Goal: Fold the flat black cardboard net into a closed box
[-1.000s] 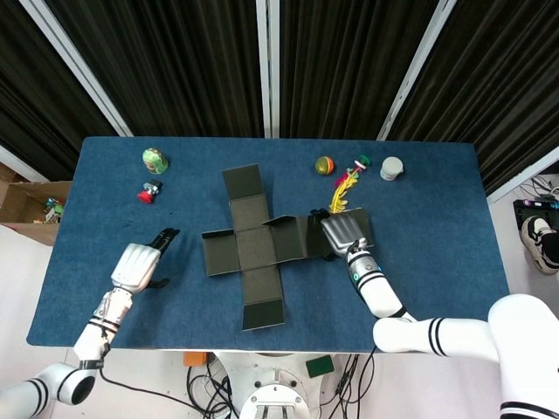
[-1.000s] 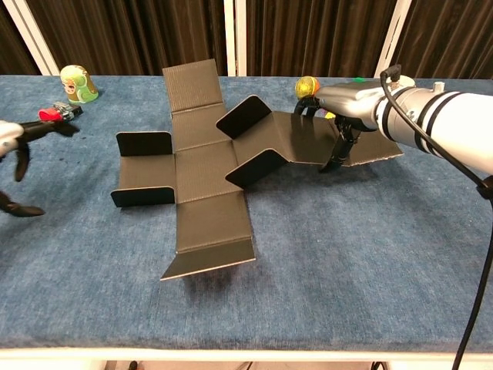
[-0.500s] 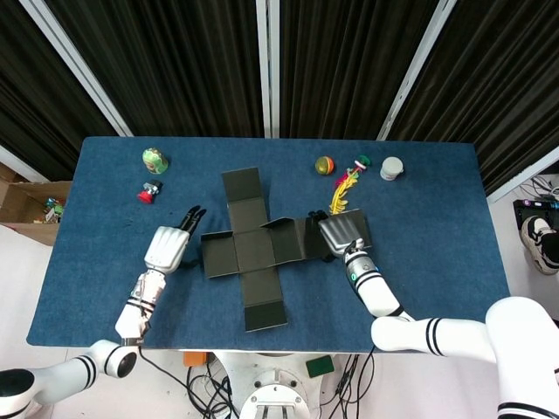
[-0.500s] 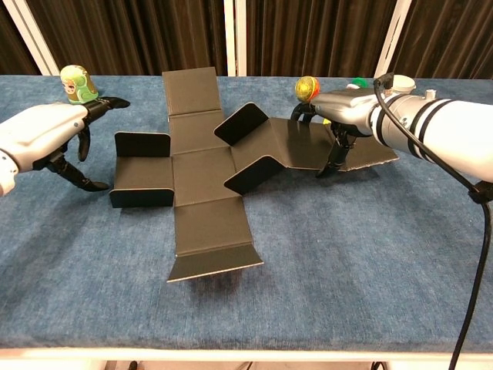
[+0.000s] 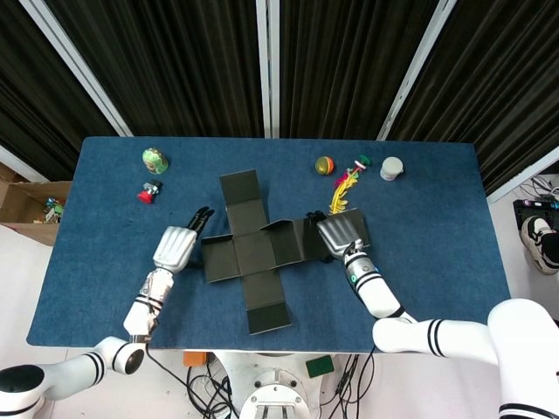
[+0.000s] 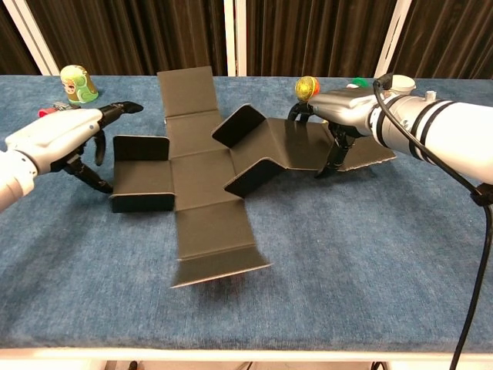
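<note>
The black cardboard net lies cross-shaped on the blue table, also seen as the net in the chest view. Its side flaps stand partly up. My right hand covers the net's right panel. In the chest view the right hand curls its fingers over the panel's far edge, with the thumb at the near edge. My left hand sits just left of the net's left flap. The left hand has its fingers spread and holds nothing.
A green egg-shaped figure and a small red toy stand at the back left. An orange-green ball, a yellow-pink feathery toy and a white cap lie behind my right hand.
My left hand has moved right, from the open table up to the net's left flap. The net has turned and shifted slightly under my right hand, which stayed on the right panel.
</note>
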You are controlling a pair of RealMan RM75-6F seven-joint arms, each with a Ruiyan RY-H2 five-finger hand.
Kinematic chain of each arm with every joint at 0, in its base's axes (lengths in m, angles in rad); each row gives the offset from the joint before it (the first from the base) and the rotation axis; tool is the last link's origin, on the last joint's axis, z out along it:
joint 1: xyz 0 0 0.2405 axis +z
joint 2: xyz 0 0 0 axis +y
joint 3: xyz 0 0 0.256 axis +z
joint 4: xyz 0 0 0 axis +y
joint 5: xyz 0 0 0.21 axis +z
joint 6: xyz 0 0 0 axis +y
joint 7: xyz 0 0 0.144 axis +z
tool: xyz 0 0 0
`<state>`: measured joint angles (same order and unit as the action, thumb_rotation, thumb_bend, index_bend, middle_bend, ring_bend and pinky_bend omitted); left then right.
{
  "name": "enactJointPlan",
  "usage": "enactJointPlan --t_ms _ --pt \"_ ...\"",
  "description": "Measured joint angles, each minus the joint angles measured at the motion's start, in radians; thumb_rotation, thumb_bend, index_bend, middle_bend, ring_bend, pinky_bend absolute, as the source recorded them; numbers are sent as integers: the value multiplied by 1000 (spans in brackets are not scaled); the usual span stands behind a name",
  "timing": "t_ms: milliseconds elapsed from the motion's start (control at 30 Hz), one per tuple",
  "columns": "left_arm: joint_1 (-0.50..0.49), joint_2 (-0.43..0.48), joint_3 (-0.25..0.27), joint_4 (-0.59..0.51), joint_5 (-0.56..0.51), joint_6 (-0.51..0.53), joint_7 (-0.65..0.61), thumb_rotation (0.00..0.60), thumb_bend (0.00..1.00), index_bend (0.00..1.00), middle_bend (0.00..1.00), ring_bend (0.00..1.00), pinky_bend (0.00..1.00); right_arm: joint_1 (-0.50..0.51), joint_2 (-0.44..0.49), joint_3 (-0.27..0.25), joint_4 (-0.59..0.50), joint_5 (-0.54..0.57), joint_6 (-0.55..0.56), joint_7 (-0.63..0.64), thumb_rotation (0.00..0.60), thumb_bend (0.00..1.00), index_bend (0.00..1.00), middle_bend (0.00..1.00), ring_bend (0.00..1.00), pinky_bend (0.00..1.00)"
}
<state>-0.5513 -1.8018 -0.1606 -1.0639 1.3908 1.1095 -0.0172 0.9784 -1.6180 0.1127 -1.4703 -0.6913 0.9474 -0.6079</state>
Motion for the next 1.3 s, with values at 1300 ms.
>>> enactJointPlan --t_ms 1300 --pt "-100 226 31 -280 9 -338 -741 600 0 35 29 571 952 169 105 -64 86 -626 -159 -36 600 277 408 322 727 941"
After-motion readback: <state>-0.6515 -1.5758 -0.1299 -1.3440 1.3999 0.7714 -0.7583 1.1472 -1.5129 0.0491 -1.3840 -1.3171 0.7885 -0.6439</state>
